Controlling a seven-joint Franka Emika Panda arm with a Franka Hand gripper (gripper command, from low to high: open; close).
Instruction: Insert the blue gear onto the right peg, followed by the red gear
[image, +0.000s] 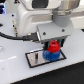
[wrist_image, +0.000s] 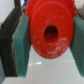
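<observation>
The blue gear (image: 48, 56) is seen flat on the grey plate — toothed rim showing. The red gear (image: 53, 48) is held directly above it, its centre hole visible in the wrist view.

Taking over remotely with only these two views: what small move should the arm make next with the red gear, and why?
Probably a short, slow descent, then release. The gripper is shut on the red gear, which sits directly over the blue gear on the grey base plate. The peg is hidden, so whether the red gear is fully seated cannot be told; the fingers should stay closed until it bottoms out.
</observation>
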